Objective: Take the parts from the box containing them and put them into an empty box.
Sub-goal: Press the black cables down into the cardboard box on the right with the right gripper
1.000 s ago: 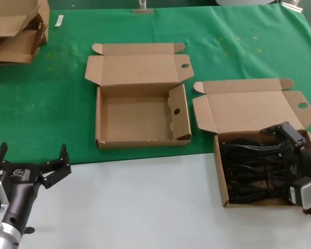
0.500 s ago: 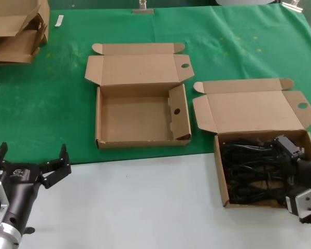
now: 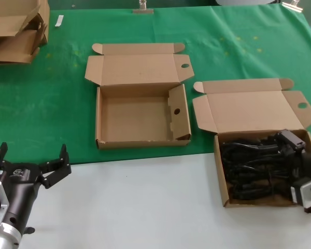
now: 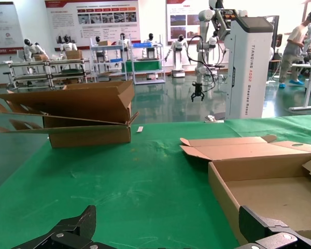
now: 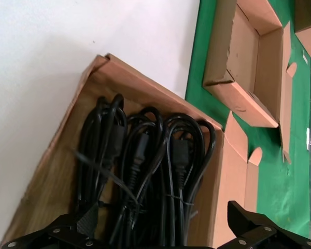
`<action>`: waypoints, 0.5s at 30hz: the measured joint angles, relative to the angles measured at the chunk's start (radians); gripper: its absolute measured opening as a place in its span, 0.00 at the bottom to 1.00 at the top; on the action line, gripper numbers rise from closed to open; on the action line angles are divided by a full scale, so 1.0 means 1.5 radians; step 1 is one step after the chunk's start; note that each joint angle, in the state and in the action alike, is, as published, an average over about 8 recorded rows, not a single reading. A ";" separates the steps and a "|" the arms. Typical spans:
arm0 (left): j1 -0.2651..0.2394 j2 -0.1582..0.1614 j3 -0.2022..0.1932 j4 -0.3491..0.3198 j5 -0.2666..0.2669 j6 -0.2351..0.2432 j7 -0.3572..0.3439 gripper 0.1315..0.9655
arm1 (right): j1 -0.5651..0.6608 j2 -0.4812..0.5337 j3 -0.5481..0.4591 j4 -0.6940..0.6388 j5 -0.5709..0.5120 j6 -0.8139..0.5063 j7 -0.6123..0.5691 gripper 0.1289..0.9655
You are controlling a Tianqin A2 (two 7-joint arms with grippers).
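The parts, bundled black cables (image 3: 249,168), lie in the box containing them (image 3: 220,176) at the right, its lid (image 3: 249,109) folded back. My right gripper (image 3: 287,147) is low over the far right part of the cables, open, touching nothing that I can see. In the right wrist view its fingers (image 5: 88,224) stand wide apart on either side of the cable bundles (image 5: 145,166). The empty box (image 3: 135,120), with its holed upright inner flap (image 3: 176,111), sits in the middle on the green cloth. My left gripper (image 3: 33,151) is parked open at the near left.
Open stacked cartons (image 3: 15,31) lie at the far left; they also show in the left wrist view (image 4: 83,111). The near table strip (image 3: 145,202) is white, and the green cloth (image 3: 52,104) covers the rest. The empty box wall (image 4: 223,189) is close to my left gripper (image 4: 168,233).
My right gripper has come down closer over the cables in the box, still open. The left arm has not moved.
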 joint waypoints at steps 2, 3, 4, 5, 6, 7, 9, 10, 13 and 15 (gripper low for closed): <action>0.000 0.000 0.000 0.000 0.000 0.000 0.000 1.00 | 0.003 0.002 0.000 -0.002 0.003 -0.002 -0.001 0.93; 0.000 0.000 0.000 0.000 0.000 0.000 0.000 1.00 | 0.005 0.002 0.000 -0.003 0.004 -0.002 -0.002 0.93; 0.000 0.000 0.000 0.000 0.000 0.000 0.000 1.00 | 0.006 0.003 0.001 -0.003 0.005 -0.003 -0.003 0.91; 0.000 0.000 0.000 0.000 0.000 0.000 0.000 1.00 | 0.007 0.004 0.001 -0.003 0.006 -0.003 -0.003 0.89; 0.000 0.000 0.000 0.000 0.000 0.000 0.000 1.00 | 0.007 0.005 0.001 -0.003 0.007 -0.003 -0.004 0.88; 0.000 0.000 0.000 0.000 0.000 0.000 0.000 1.00 | 0.008 0.005 0.001 -0.003 0.008 -0.004 -0.004 0.86; 0.000 0.000 0.000 0.000 0.000 0.000 0.000 1.00 | 0.009 0.006 0.001 -0.002 0.010 -0.004 -0.004 0.82; 0.000 0.000 0.000 0.000 0.000 0.000 0.000 1.00 | 0.009 0.006 0.001 -0.002 0.010 -0.004 -0.004 0.80; 0.000 0.000 0.000 0.000 0.000 0.000 0.000 1.00 | 0.009 0.006 0.000 0.000 0.011 -0.004 -0.005 0.76; 0.000 0.000 0.000 0.000 0.000 0.000 0.000 1.00 | 0.008 0.004 -0.002 0.000 0.010 -0.004 -0.005 0.70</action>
